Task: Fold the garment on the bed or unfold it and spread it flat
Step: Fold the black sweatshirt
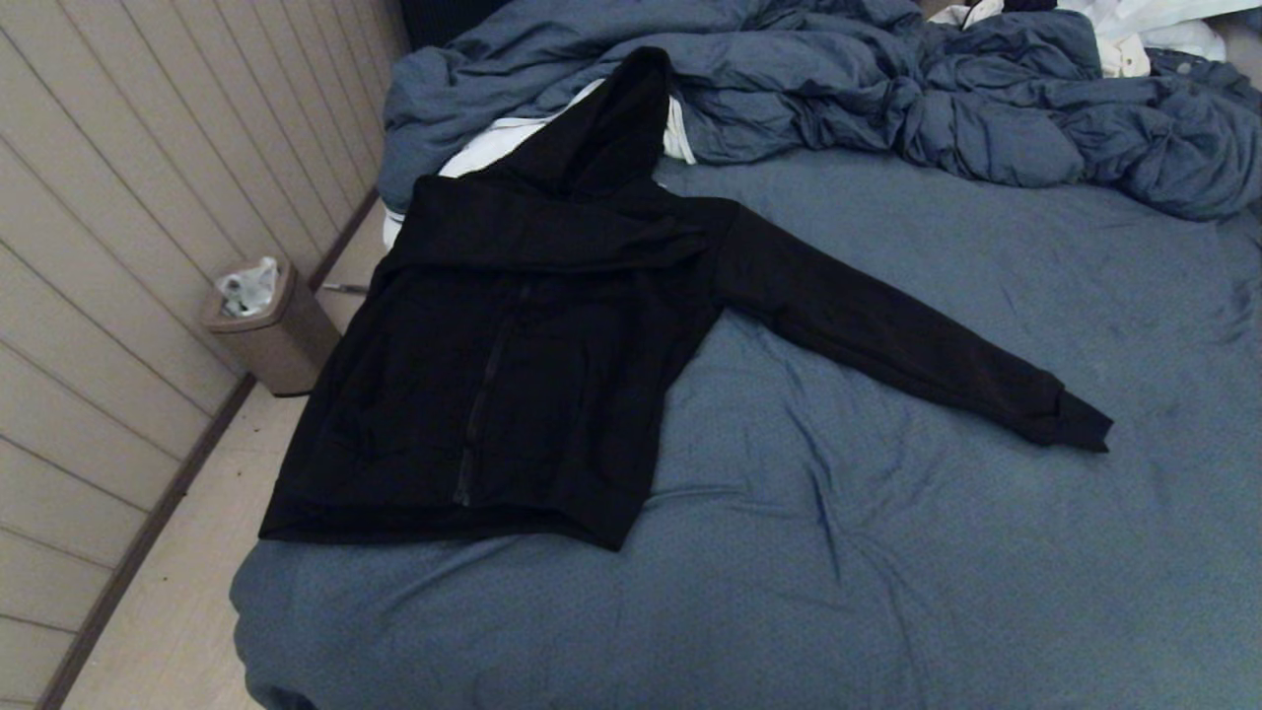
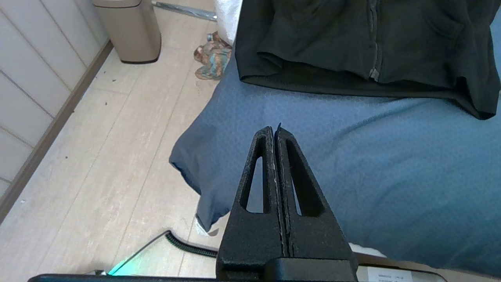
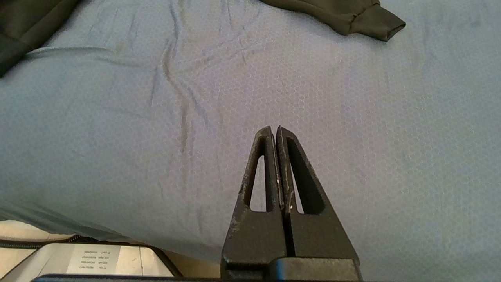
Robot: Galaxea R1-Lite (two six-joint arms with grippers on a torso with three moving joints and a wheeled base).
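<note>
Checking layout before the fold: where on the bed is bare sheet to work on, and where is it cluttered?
Bare sheet on the bed runs from the hoodie hem to the near edge, and right of its body, below the outstretched sleeve. The far side is crowded with the bunched duvet. Both grippers, left and right, hang shut over the near edge.

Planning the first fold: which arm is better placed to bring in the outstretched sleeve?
Likely the right. The black zip hoodie's sleeve cuff lies on the slate-blue bed sheet ahead of the right tool; the left tool faces the hem.
</note>
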